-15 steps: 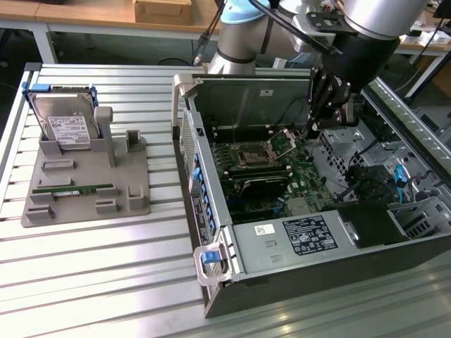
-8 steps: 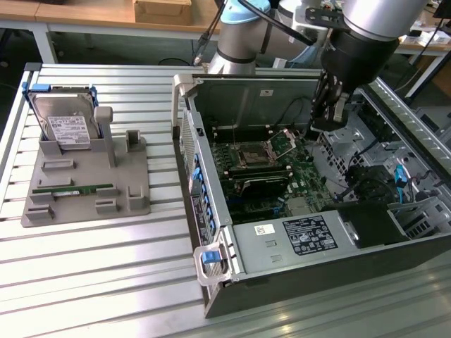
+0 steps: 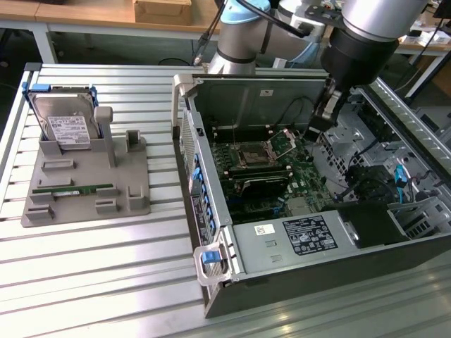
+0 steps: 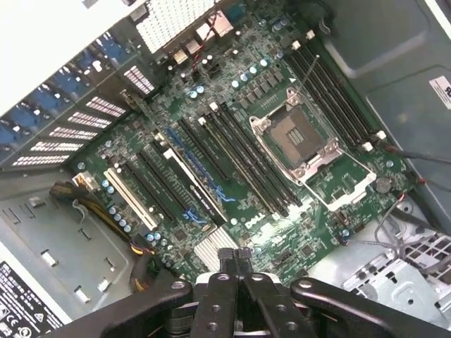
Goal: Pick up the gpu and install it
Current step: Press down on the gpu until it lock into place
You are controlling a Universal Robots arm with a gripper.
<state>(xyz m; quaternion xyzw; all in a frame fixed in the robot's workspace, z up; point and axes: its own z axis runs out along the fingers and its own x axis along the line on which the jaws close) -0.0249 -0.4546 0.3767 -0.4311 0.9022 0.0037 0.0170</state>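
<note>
Position of the gpu (image 3: 261,184): inside the open computer case (image 3: 296,239), seated across the green motherboard (image 3: 299,176) just on the near side of the CPU socket (image 3: 252,155). Its black face is turned toward the near end of the case. Nothing is gripping it.

Pincer (image 4: 236,262): the fingertips (image 4: 229,259) are pressed together with nothing between them. In the exterior view the pincer (image 3: 318,125) hangs over the motherboard toward the exterior view's right of the socket, apart from the gpu and touching no part that can be made out. The wrist view looks down past it at the socket (image 4: 294,137) and the rows of long dark slots (image 4: 232,158).

Power supply (image 3: 303,236), bearing a label, fills the near end of the case.

On the exterior view's left, a grey holder tray (image 3: 84,201) rests on the ribbed metal surface (image 3: 99,267). It carries a silver hard drive (image 3: 67,123), propped at the far end, and a green memory stick (image 3: 74,189), lying flat nearer.
</note>
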